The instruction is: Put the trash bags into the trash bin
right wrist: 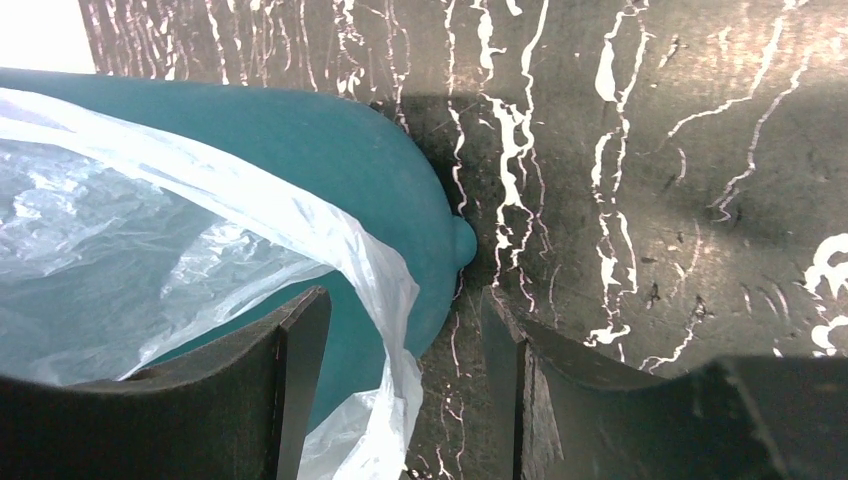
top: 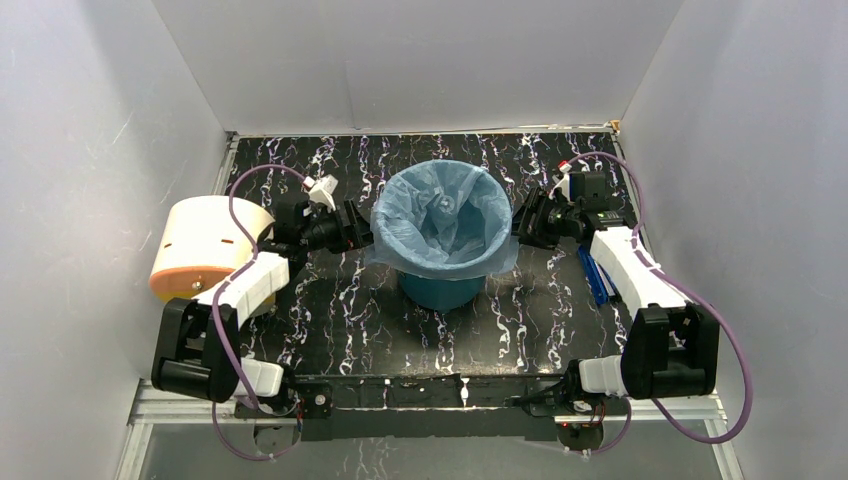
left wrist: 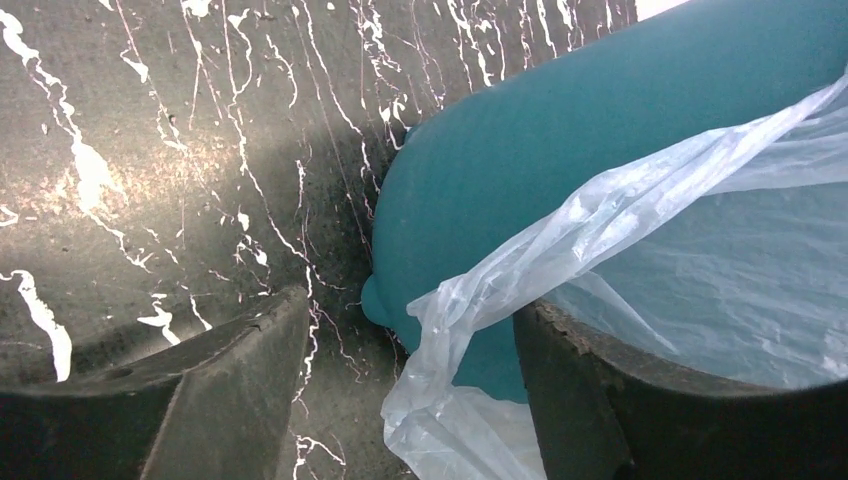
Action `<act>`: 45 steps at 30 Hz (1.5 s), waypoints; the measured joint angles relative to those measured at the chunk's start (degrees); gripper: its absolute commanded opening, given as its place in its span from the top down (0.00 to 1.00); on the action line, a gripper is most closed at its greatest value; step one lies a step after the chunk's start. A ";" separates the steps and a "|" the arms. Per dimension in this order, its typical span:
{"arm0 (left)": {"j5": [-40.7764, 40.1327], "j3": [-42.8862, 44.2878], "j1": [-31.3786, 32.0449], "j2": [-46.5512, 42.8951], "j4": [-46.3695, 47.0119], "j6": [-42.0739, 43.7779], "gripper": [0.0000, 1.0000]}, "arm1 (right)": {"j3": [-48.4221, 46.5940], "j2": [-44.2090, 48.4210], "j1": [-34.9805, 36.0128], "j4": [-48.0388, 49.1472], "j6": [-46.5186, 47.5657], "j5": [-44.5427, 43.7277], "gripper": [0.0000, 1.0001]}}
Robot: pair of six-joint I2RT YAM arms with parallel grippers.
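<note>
Top view: the bin (top: 440, 292) stands mid-table (top: 330, 320), with the bag (top: 440, 215) lining it and folded over the rim. The left gripper (top: 360, 228) and right gripper (top: 520, 222) flank the rim.

Left wrist: its jaws show, wide apart, with the bag's hem hanging loose between them.

Right wrist: its jaws are likewise apart. The hem drapes beside one finger (right wrist: 290, 380), unclamped.

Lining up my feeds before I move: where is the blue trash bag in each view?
Top external: trash bag at centre, lining the trash bin, edge folded over its rim.
Left wrist: right half, draped over the bin.
Right wrist: left half, draped over the bin.
Shared landmark: the bin's teal wall.
</note>
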State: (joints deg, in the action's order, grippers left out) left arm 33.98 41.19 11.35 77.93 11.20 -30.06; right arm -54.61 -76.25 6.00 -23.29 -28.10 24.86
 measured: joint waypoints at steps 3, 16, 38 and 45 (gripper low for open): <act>0.35 0.00 0.00 1.01 0.85 0.15 0.46 | 0.00 -0.79 0.00 0.90 -0.46 1.92 0.38; 0.33 -4.50 0.50 7.87 6.43 -0.68 0.56 | 2.38 -9.07 0.02 2.23 -2.21 3.85 0.40; -2.01 -10.56 2.40 5.92 12.20 -0.50 0.62 | 6.99 -0.15 -0.04 5.57 -7.65 0.22 0.34; -1.79 -11.85 3.85 7.61 16.72 -1.60 0.61 | 13.40 -4.59 -0.04 10.69 -10.43 8.11 0.43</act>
State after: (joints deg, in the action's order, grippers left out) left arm 32.18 29.34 15.20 85.54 27.92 -31.66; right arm -41.21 -80.84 5.96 -12.60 -38.52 32.97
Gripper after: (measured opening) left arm 0.388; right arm 0.614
